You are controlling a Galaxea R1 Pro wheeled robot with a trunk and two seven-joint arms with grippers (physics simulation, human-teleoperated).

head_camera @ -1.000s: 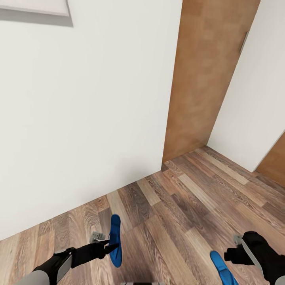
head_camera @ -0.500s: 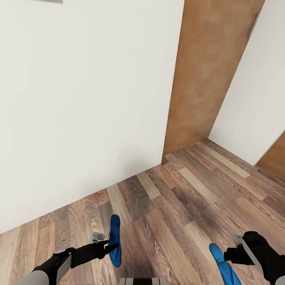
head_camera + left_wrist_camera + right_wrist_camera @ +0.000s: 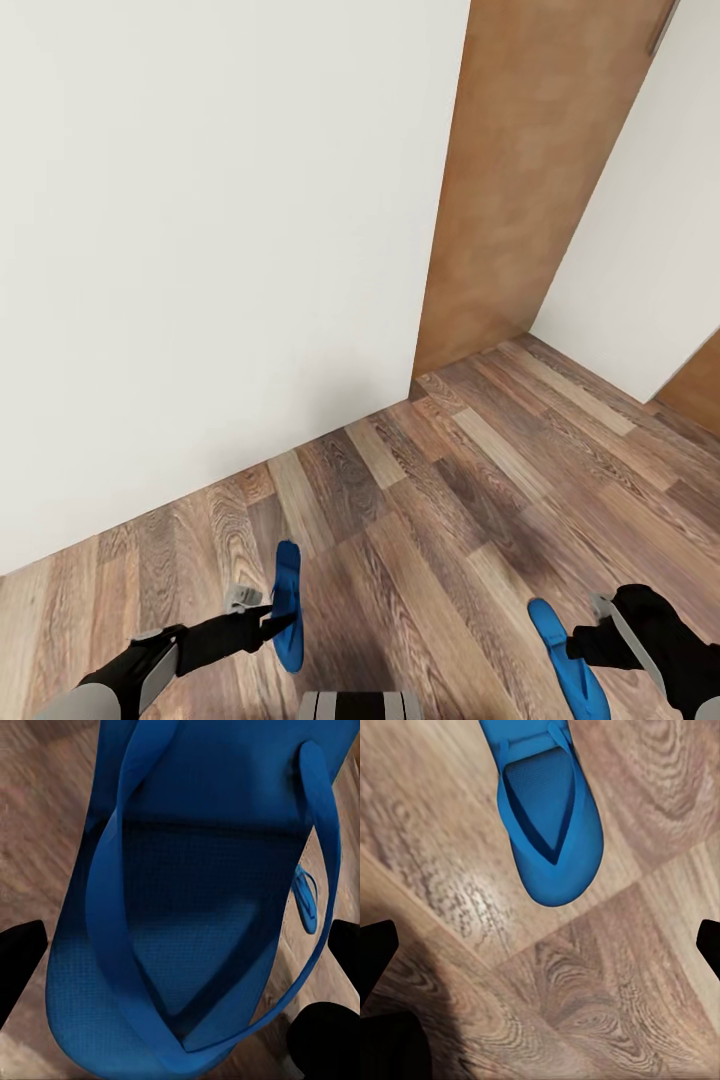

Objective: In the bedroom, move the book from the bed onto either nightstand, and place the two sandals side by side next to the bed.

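a blue sandal per tool

Blue sandal on wood-plank floor, beyond spread claw fingertips.

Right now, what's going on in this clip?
The robot faces a white wall and a brown door, both arms low over the wood floor. The left gripper appears to be holding one blue sandal. The other blue sandal is at the right gripper, whose fingers look spread wide in its wrist view, so a grip there is unclear.
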